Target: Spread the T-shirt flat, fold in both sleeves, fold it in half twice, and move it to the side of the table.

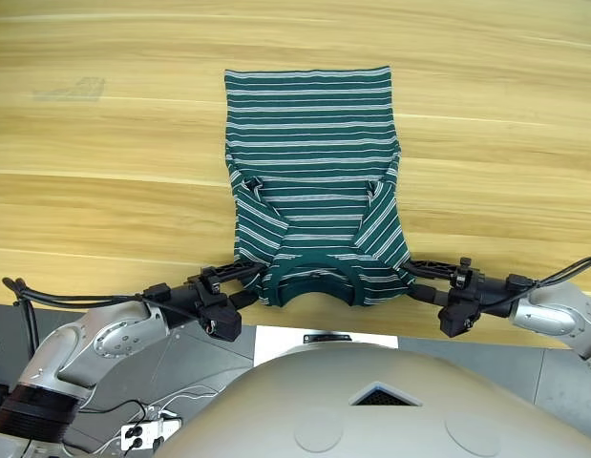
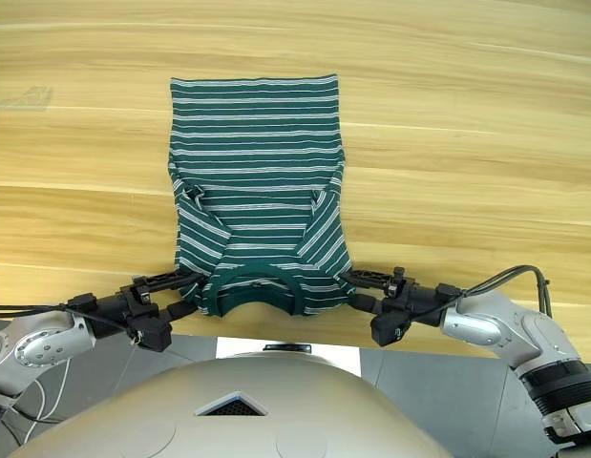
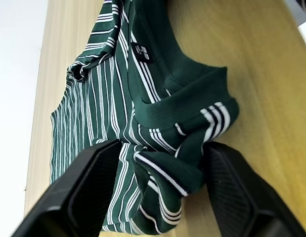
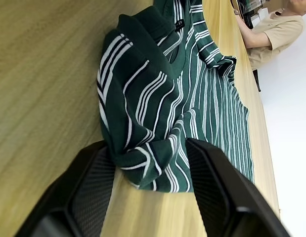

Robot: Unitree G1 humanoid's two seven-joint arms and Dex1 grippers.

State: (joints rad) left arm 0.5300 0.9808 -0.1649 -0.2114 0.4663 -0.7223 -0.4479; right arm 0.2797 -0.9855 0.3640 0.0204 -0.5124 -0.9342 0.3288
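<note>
Sleeves folded in, the striped T-shirt (image 1: 314, 162) lies on the wooden table (image 1: 104, 172). The left gripper (image 1: 249, 283) and right gripper (image 1: 419, 279) each clamp a bunched shoulder corner between their fingers, with the collar lying between the two.

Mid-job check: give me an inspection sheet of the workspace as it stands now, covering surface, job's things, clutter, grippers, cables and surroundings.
Surface: wooden table, with a faint grey mark at far left.
Job's things: green striped T-shirt lying flat, both sleeves folded in, collar at the near edge; not yet folded in half.
Clutter: nothing seen.
Grippers: left gripper has its jaws closed on bunched fabric at the shirt's near left corner; right gripper likewise at the near right corner.
Cables: black cables run along both forearms, apart from the shirt.
Surroundings: grey floor below the table's near edge.
</note>
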